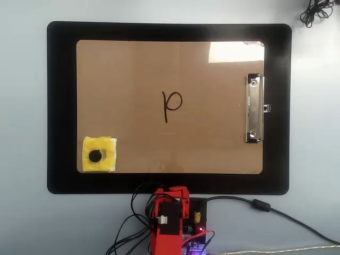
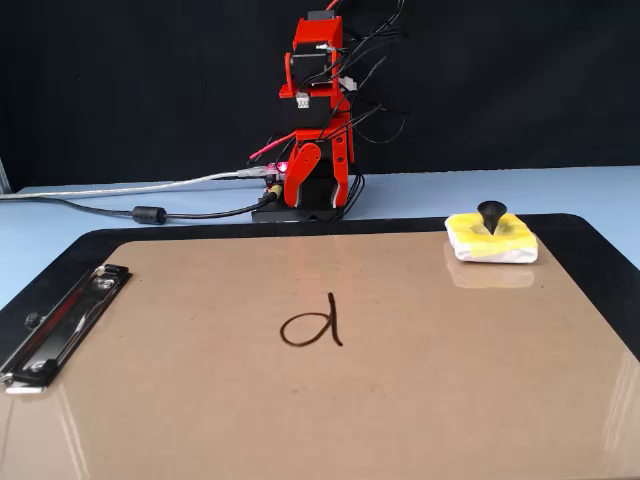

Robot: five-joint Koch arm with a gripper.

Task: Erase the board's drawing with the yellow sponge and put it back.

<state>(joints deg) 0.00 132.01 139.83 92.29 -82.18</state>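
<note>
The brown board (image 1: 212, 149) lies on a black mat, with its silver clip (image 1: 254, 109) at the right in the overhead view. The drawing (image 1: 171, 104), a thin black "p" stroke, is near the board's middle and also shows in the fixed view (image 2: 312, 328). The yellow sponge (image 1: 99, 154) with its black knob sits on the board's lower left corner in the overhead view, and at the far right in the fixed view (image 2: 492, 238). My gripper (image 2: 322, 195) hangs folded down at the red arm's base, off the board, far from the sponge. Its jaws are not clearly visible.
The black mat (image 1: 61, 106) surrounds the board on a light blue table. The arm's base (image 1: 170, 223) stands just past the mat's lower edge, with cables (image 1: 276, 212) running off to the right. A cable bundle (image 1: 316, 10) lies at the top right corner.
</note>
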